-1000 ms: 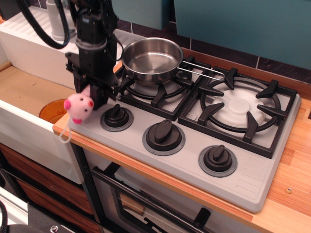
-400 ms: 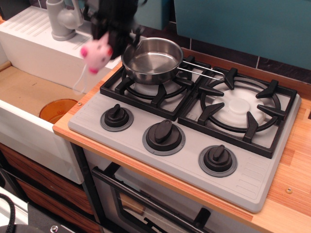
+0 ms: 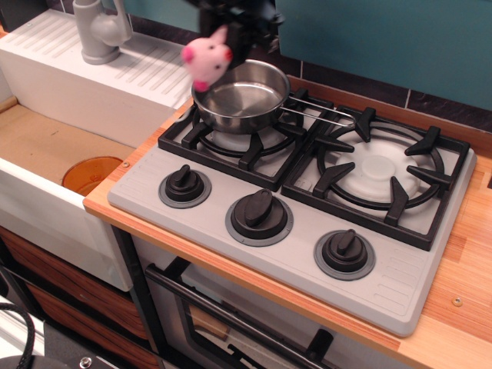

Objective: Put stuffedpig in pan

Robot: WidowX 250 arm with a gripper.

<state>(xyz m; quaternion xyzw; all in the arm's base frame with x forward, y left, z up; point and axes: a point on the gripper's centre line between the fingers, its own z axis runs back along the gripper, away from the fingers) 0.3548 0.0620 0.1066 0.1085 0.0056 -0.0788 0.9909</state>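
Observation:
The stuffedpig is a small pink plush with a darker snout. It hangs in the air at the pan's far left rim, a little blurred. My black gripper is shut on the stuffedpig's back end, high at the top of the view, with most of the arm out of frame. The pan is a shiny steel pan with a thin wire handle pointing right. It sits on the back left burner and has nothing inside.
The grey stove has two black grates and three black knobs along its front. A white sink unit with a grey tap stands at the left. An orange disc lies in the basin. A teal wall is behind.
The gripper has lifted the stuffedpig from the stove's front left corner and carried it up and to the right, to the pan's left rim.

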